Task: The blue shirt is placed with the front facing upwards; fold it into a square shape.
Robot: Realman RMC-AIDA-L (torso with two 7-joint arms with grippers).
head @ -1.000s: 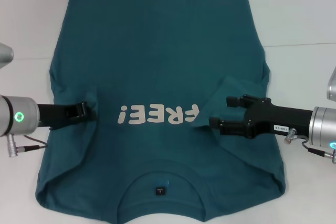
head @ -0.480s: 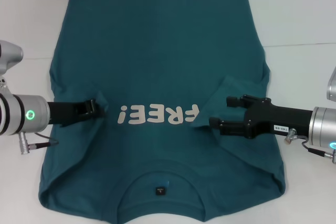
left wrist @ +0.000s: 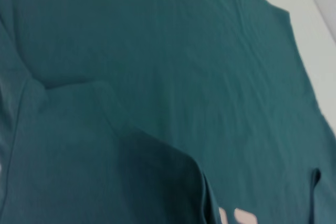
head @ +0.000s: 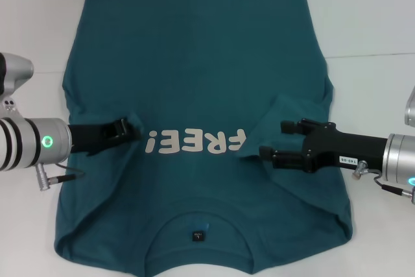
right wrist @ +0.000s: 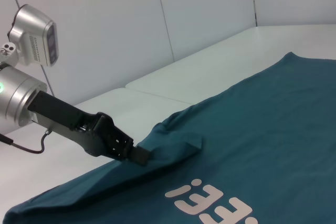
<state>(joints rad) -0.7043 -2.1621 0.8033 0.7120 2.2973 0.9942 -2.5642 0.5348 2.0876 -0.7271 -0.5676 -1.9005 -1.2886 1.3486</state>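
Observation:
The blue shirt (head: 207, 63) lies flat on the white table, its collar and neck label (head: 196, 236) nearest me and the pale "FREE!" lettering (head: 194, 142) facing up. My left gripper (head: 130, 129) is shut on the shirt's left sleeve, which is drawn inward up to the lettering's edge. The right wrist view shows that gripper (right wrist: 139, 156) pinching the raised fold. My right gripper (head: 272, 139) rests open over the shirt's right side, beside the folded-in right sleeve (head: 288, 111). The left wrist view shows mostly shirt cloth (left wrist: 184, 66) and a folded layer (left wrist: 105, 145).
The white table (head: 369, 30) surrounds the shirt, with a seam line (head: 373, 55) on its right. A cable (head: 61, 172) loops from my left wrist above the table. White wall panels (right wrist: 199, 14) stand behind the table.
My left gripper has moved inward to the right, pulling the left sleeve over the shirt's body. The right arm has hardly moved.

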